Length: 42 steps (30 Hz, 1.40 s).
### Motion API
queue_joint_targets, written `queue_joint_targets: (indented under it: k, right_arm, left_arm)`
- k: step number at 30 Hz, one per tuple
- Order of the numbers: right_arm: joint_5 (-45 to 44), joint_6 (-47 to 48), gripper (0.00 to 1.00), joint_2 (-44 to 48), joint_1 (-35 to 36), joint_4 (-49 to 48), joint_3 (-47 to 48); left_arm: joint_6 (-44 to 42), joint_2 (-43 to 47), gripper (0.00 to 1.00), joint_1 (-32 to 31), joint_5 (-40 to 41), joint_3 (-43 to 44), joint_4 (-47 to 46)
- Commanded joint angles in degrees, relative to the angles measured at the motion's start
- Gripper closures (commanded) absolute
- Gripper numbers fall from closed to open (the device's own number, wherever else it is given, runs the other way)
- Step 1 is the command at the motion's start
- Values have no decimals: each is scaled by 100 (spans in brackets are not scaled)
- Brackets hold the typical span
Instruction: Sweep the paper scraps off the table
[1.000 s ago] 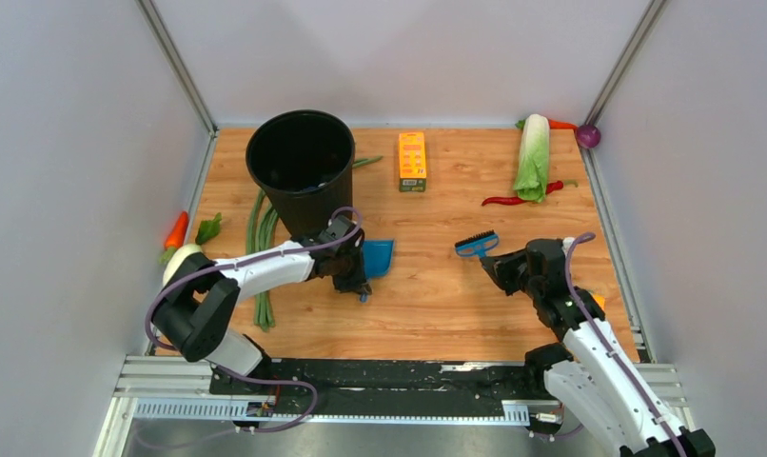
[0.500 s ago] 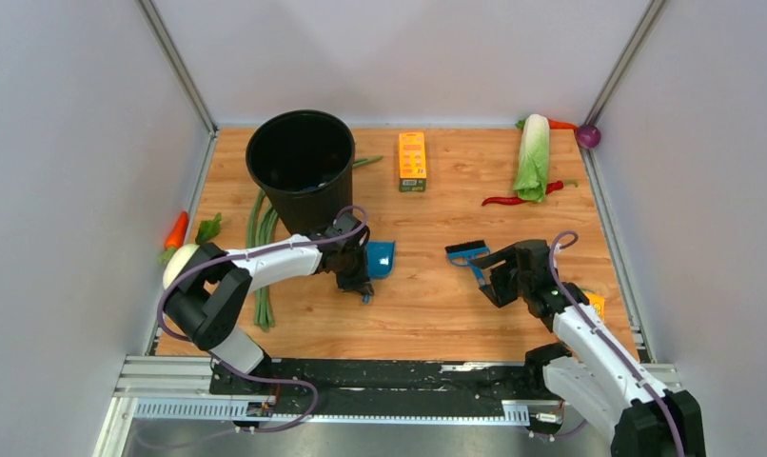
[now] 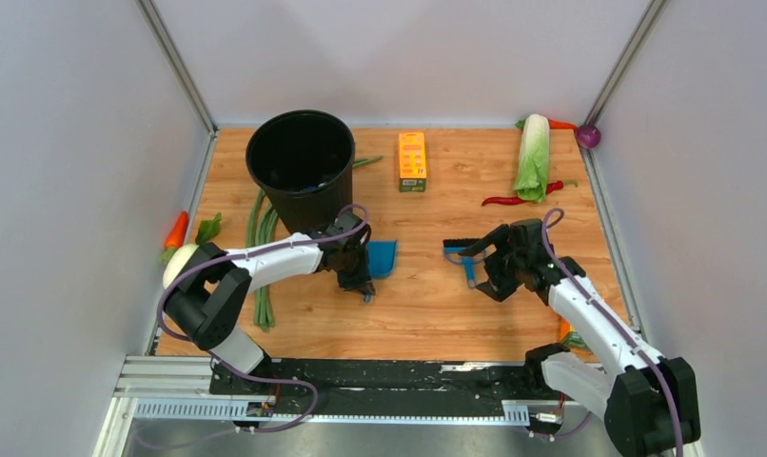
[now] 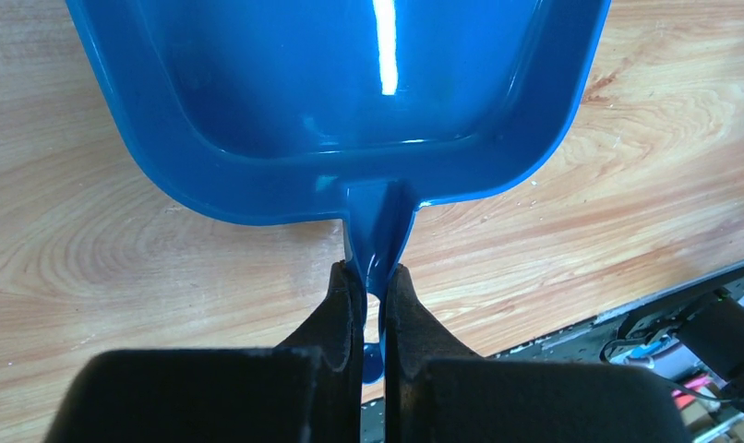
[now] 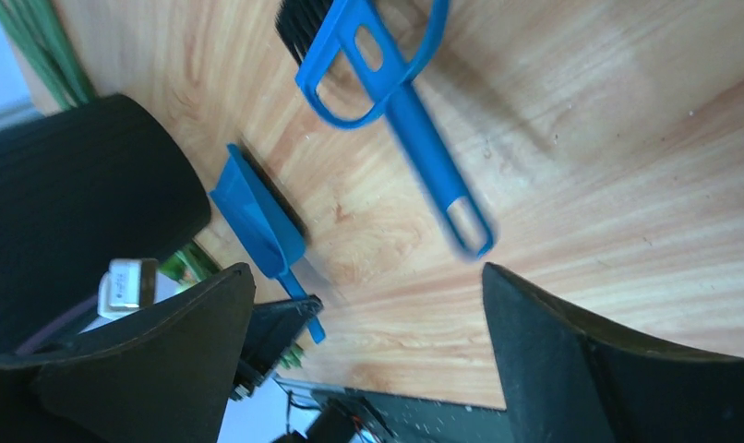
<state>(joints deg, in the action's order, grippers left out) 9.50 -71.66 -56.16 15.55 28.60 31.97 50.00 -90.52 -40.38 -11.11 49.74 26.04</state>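
Grey walls [image 3: 75,190] closed in the wood-grain table [image 3: 437,314]. A black bin [image 3: 300,167] stood at its far left. Near it, the left tool [image 4: 373,277] was pinched on the handle of a glossy blue dustpan [image 4: 350,92] lying flat on the table. The right tool [image 5: 364,277] gaped wide over a blue brush [image 5: 414,120], which lay ungripped. I could not make out the paper scraps.

You're seeing the dustpan [image 4: 350,101] gleaming as glossy, smooth blue plastic, while the table [image 4: 645,185] is showing a matt, light wood grain.
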Motion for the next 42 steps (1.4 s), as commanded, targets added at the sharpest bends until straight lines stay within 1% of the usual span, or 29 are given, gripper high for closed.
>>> queue_joint_targets:
  k: [1, 3, 4, 5, 6, 7, 8, 9, 10, 16, 18, 20, 24, 25, 27, 32, 34, 35, 37, 40, 42]
  right_arm:
    - [308, 651, 0, -447, -17, 1372, 1054]
    - [176, 1003, 0, -711, -17, 1884, 1495]
    - [141, 1153, 0, -825, -17, 2008, 1619]
    - [140, 1215, 0, -861, -17, 2027, 1681]
    - [131, 1207, 0, -861, -17, 2035, 1699]
    - [114, 1155, 0, -835, -17, 2027, 1699]
    - [96, 1111, 0, -809, -26, 2018, 1699]
    - [70, 1101, 0, -791, -35, 2009, 1734]
    - [26, 1145, 0, -782, -61, 2009, 1769]
    - [-299, 1514, 0, -782, -123, 2036, 2225]
    - [-431, 1619, 0, -756, -123, 2036, 2375]
    - [-580, 1777, 0, -747, -131, 2036, 2533]
    - [-730, 2155, 0, -765, -131, 2027, 2893]
    - [-739, 2269, 0, -765, -131, 2027, 2964]
    - [-730, 2489, 1, -730, -131, 2036, 3104]
    - [-905, 3034, 1, -458, -131, 2001, 3544]
    - [-941, 3350, 1, -352, -131, 1983, 3789]
    - [-1132, 3508, 1, -308, -140, 1974, 3913]
    - [-1239, 3719, 0, -220, -131, 1948, 4150]
    - [-1301, 3975, 0, -88, -131, 1860, 4370]
    - [-1371, 4045, 0, 34, -131, 1790, 4441]
  left_arm:
    - [-60, -97, 93, -22, -154, 256, 243]
    - [-69, -98, 77, -22, -172, 300, 243]
    - [-69, -97, 72, -22, -163, 300, 235]
    - [-69, -97, 65, -22, -154, 317, 226]
    - [-69, -106, 63, -22, -154, 335, 226]
    - [-78, -97, 56, -22, -154, 379, 261]
    - [-87, -89, 52, -22, -119, 422, 287]
    - [-113, -71, 37, -22, -93, 484, 340]
    - [-139, -62, 26, -22, -84, 519, 366]
    - [-306, 113, 25, -22, 48, 950, 761]
    - [-402, 245, 25, -22, 109, 1125, 1007]
    - [-525, 464, 25, -22, 92, 1258, 1008]
    - [-762, 1228, 25, -22, 214, 1284, 929]
    - [-816, 1534, 24, -22, 276, 1302, 955]
    - [-1043, 1879, 25, -22, 539, 1451, 1192]
    - [-1528, 2450, 25, -22, 1093, 2328, 2026]
    - [-1633, 2582, 25, -14, 1635, 2705, 2334]
    - [-1686, 2609, 24, -5, 1787, 2839, 2535]
    - [-1835, 2671, 25, 13, 2077, 3338, 2677]
    - [-2063, 2636, 25, 39, 2201, 3762, 2766]
    - [-2082, 2619, 25, 48, 2438, 4096, 2836]
